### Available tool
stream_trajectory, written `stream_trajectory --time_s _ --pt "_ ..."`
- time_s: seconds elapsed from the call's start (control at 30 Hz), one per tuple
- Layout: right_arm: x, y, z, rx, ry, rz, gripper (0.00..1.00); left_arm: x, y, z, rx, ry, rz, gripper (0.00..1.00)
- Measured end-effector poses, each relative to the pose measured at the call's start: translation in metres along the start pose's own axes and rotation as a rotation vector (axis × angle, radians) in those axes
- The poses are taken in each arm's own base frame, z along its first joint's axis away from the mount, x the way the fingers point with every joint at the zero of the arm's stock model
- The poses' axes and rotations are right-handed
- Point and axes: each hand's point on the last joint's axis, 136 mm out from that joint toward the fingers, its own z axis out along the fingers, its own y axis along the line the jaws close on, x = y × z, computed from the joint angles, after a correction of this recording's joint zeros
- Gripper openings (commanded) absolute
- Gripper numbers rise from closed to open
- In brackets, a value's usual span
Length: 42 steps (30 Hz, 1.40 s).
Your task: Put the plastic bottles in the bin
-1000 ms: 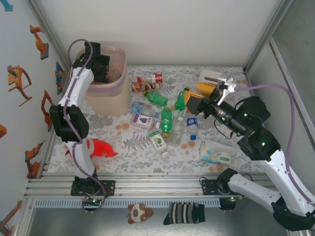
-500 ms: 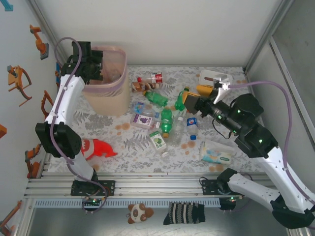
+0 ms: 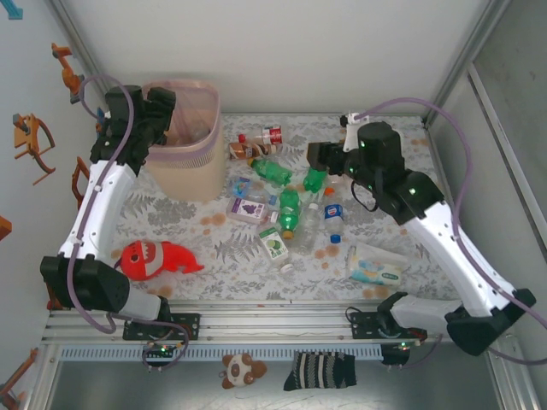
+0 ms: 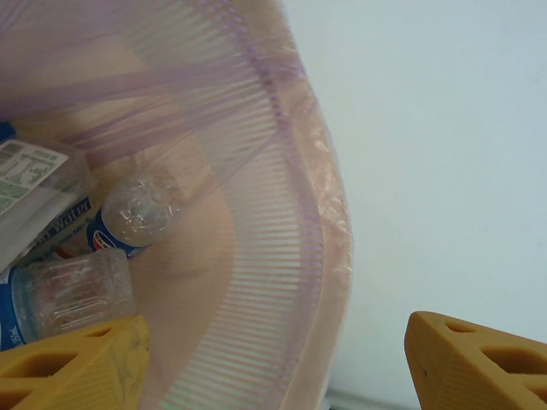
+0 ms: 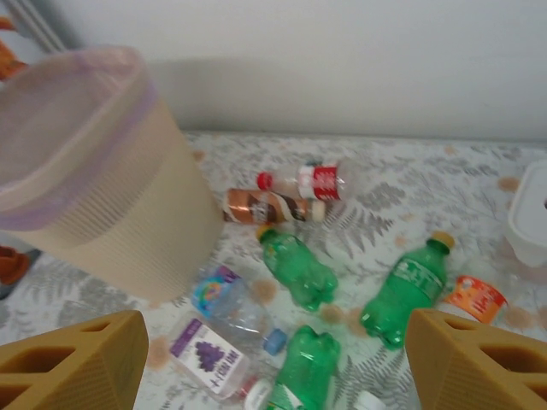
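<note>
Hovering at the bin [image 3: 185, 166] rim, the left gripper [image 3: 167, 124] holds its fingers apart and empty, while the right gripper [image 3: 318, 156] hangs equally wide above a green bottle [image 3: 314, 179].

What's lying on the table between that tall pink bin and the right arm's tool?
In the top view, a brown bottle, a red-labelled bottle and a green bottle lie between the bin and the right tool.

Clear blue-labelled bottles [image 4: 135, 207] lie inside the bin [image 4: 278, 282].
</note>
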Motion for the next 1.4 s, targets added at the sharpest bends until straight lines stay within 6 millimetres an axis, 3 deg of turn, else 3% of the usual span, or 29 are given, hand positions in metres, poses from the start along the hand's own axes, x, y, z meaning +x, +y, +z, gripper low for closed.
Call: stream_trajectory --time_s 0.13,0.33,0.53,0.87,1.17,1.4 --pt "0.022 -0.022 0.037 0.052 0.117 0.045 0.77 0.009 -0.003 -0.013 0.072 0.028 0.108 0.78" --pt "0.039 -0.030 0.084 0.030 0.237 0.004 0.76 0.025 -0.002 -0.028 0.148 0.078 0.224 0.78" --pt "0.056 -0.033 0.131 -0.056 0.333 -0.314 0.76 0.034 0.001 -0.043 0.188 0.103 0.297 0.77" --pt "0.085 -0.065 0.237 -0.203 0.423 -0.887 0.76 0.041 0.013 -0.057 0.174 0.120 0.365 0.77" --pt "0.089 -0.083 0.318 -0.267 0.348 -1.221 0.79 0.043 0.018 -0.059 0.161 0.130 0.395 0.76" --pt "0.114 -0.103 0.367 -0.231 0.310 -1.400 0.88 0.046 0.019 -0.057 0.161 0.143 0.394 0.76"
